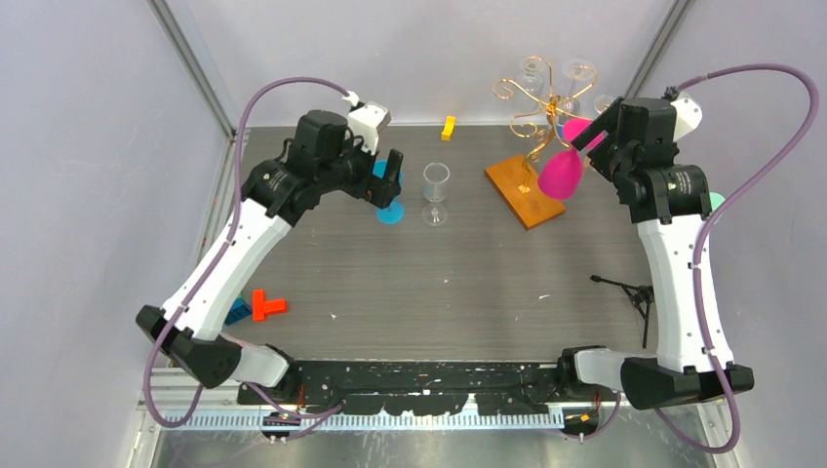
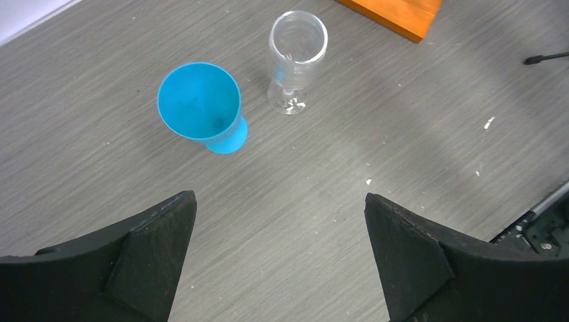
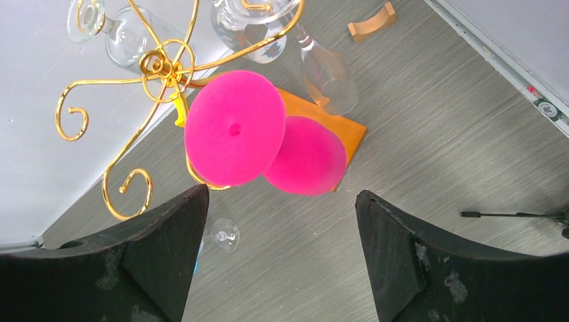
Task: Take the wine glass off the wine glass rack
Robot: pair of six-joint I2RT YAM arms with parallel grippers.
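Wine glass rack (image 3: 164,64): gold wire, standing far right on the worktop (image 1: 390,283) on its orange wooden base (image 1: 525,190).

Pink wine glass (image 3: 235,127): hanging upside down, foot apparently resting on a curled arm, bowl tilting over the base.

Right end effector (image 3: 282,191): hovering just beside that glass, fingers spread, gripping nothing.

Left end effector (image 2: 279,196): spread, hanging above a blue wine glass (image 2: 199,102) and a clear glass (image 2: 297,47). Both glasses are standing upright left of the rack.

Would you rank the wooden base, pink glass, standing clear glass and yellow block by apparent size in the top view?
wooden base, pink glass: alike; the glass hangs nearer the camera
standing clear glass
yellow block
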